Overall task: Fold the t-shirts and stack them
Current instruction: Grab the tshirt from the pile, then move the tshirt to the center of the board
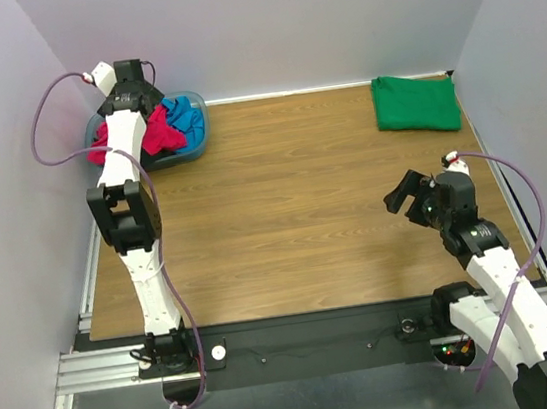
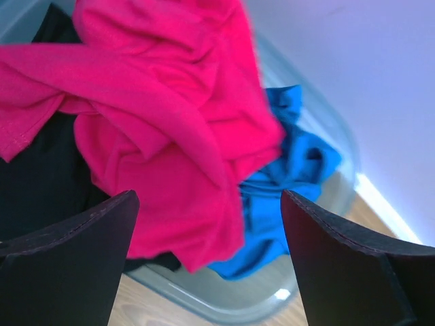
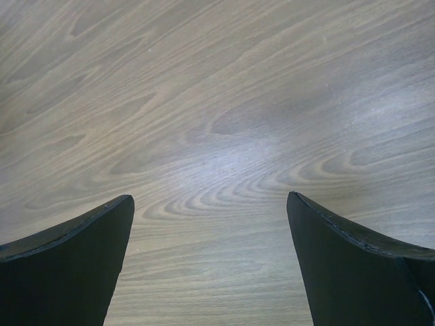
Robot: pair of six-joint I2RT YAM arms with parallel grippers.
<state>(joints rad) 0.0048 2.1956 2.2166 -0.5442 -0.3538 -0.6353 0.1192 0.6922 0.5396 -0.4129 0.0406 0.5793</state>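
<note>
At the far left corner of the tabletop (image 1: 282,193), your left tool (image 1: 140,89) hangs over the tub (image 1: 200,145) with its jaws spread wide and nothing between them. The wrist view shows it well: the left tool (image 2: 207,197) points down at the red shirt (image 2: 156,115), which lies crumpled on top of the pile. That makes it the easy pick, since nothing covers it.

The blue shirt (image 2: 292,170) sits beside it toward the wall, partly under the red folds. The black shirt (image 2: 41,183) lies lower on the other side, mostly buried. All three are bunched up, none folded.

The green shirt (image 1: 414,102) lies folded flat at the far right corner, well apart from the tub. It looks like the base of the stack, so one is done and three are left.

Your right tool (image 1: 405,195) is parked over bare wood on the near right, jaws open and empty. Its wrist view shows only woodgrain (image 3: 217,102) between the fingers. It probably waits there to help spread the cloth.

Next step, as I judge it: drop the left tool into the red folds, pinch one layer and lift. The risk is that the blue shirt drags out with the red one, because they overlap.
</note>
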